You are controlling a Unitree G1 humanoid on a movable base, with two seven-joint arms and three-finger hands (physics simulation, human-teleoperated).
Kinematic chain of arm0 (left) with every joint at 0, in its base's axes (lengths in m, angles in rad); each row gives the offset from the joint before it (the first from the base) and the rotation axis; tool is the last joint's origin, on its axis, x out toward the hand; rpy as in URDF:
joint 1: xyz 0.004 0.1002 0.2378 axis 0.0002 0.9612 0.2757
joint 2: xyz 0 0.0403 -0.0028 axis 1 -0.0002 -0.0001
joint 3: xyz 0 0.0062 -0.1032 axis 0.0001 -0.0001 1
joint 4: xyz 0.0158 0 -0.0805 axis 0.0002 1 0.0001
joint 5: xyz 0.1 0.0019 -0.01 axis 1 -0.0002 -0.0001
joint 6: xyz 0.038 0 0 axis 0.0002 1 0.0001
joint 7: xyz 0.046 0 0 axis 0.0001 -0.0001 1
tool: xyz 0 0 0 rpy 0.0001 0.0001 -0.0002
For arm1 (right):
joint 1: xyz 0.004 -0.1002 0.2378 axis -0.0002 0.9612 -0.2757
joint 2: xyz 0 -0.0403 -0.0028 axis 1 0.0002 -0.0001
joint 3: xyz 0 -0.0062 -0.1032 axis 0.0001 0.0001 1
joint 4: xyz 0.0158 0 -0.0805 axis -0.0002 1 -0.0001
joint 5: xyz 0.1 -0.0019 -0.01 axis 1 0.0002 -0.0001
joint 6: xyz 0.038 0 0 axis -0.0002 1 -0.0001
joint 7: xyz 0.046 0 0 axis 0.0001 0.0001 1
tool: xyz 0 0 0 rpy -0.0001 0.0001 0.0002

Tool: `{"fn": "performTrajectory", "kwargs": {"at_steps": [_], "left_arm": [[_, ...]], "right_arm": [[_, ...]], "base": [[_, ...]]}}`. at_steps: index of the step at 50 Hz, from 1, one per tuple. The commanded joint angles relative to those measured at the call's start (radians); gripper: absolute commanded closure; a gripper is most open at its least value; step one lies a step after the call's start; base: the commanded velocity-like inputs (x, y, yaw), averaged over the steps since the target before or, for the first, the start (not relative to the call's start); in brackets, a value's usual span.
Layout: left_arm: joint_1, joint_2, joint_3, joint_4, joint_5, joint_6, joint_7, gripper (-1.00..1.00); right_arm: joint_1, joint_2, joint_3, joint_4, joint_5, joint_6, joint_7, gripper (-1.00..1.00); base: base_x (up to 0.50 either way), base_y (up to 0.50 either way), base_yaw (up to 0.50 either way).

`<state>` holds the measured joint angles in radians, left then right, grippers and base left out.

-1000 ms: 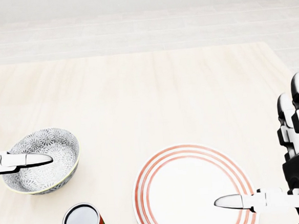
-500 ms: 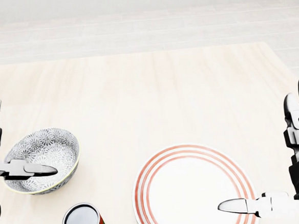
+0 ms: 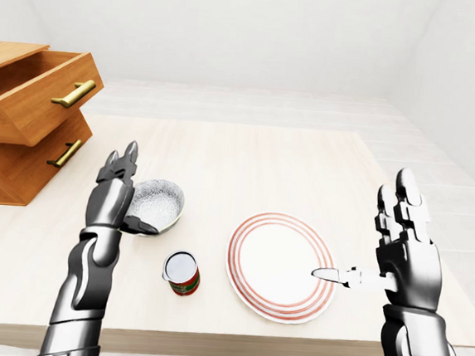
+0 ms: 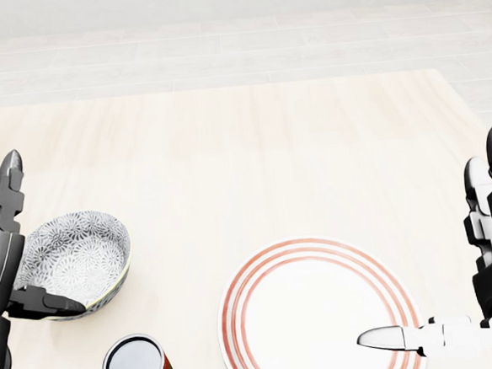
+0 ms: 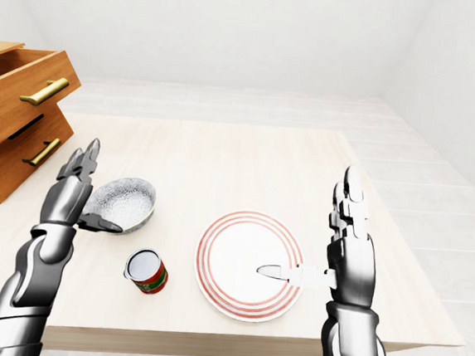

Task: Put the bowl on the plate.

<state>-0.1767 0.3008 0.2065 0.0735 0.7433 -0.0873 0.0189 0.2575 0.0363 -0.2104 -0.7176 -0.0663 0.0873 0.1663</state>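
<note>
A grey-patterned bowl (image 4: 78, 255) sits upright on the table, at the left of the head view. My left hand (image 3: 136, 196) is open beside it. Its fingers (image 4: 1, 210) stand upright just left of the rim, and its thumb (image 4: 50, 303) lies along the bowl's lower outer edge, not closed round it. To the right lies a white plate with red rings (image 4: 264, 318), with nothing on it. My right hand (image 3: 365, 239) is open at the right, fingers up. Its thumb (image 4: 392, 337) points left over the plate's lower right part.
A red and green can (image 4: 137, 368) with a silver top stands just below the bowl, left of the plate. A wooden chest (image 3: 26, 126) with its top drawer pulled open stands at the table's left. The table's near edge (image 3: 232, 337) runs below the plate.
My left hand has come further into view from the left. Its thumb has slid from over the bowl's inside down to the lower outer rim. The right hand has shifted slightly right.
</note>
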Motion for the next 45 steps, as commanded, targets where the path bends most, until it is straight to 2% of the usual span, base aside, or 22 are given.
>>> {"fn": "performTrajectory", "kwargs": {"at_steps": [1, 8, 20, 23, 27, 36, 45], "left_arm": [[0.036, -0.008, 0.016, -0.041, 0.040, 0.000, -0.043, -1.00], [0.049, -0.006, 0.035, -0.075, 0.033, 0.000, -0.076, -1.00], [0.072, -0.010, 0.033, -0.050, 0.065, 0.000, -0.053, -1.00], [0.065, -0.010, 0.023, -0.014, 0.091, 0.000, -0.024, -1.00], [0.048, -0.007, 0.007, 0.052, 0.146, 0.000, 0.061, -1.00], [0.089, -0.010, -0.011, 0.058, 0.199, 0.000, 0.119, -1.00], [0.090, -0.013, -0.031, 0.120, 0.255, 0.000, 0.177, -1.00]], "right_arm": [[0.001, -0.001, -0.007, 0.015, 0.006, 0.000, 0.002, -1.00], [-0.001, -0.001, -0.008, 0.017, 0.006, 0.000, 0.002, -1.00], [-0.023, -0.006, 0.010, 0.070, -0.010, 0.000, -0.013, -1.00], [-0.019, -0.006, 0.012, 0.075, -0.008, 0.000, -0.015, -1.00], [-0.021, -0.011, 0.006, 0.088, 0.000, 0.000, -0.017, -1.00], [-0.019, -0.016, -0.001, 0.089, 0.005, 0.000, -0.014, -1.00], [-0.013, -0.011, 0.007, 0.093, -0.004, 0.000, -0.016, -1.00]], "base": [[0.00, 0.00, 0.00], [0.00, 0.00, 0.00], [0.00, 0.00, 0.00], [0.00, 0.00, 0.00], [0.00, 0.00, 0.00], [0.00, 0.00, 0.00], [0.00, 0.00, 0.00]]}}
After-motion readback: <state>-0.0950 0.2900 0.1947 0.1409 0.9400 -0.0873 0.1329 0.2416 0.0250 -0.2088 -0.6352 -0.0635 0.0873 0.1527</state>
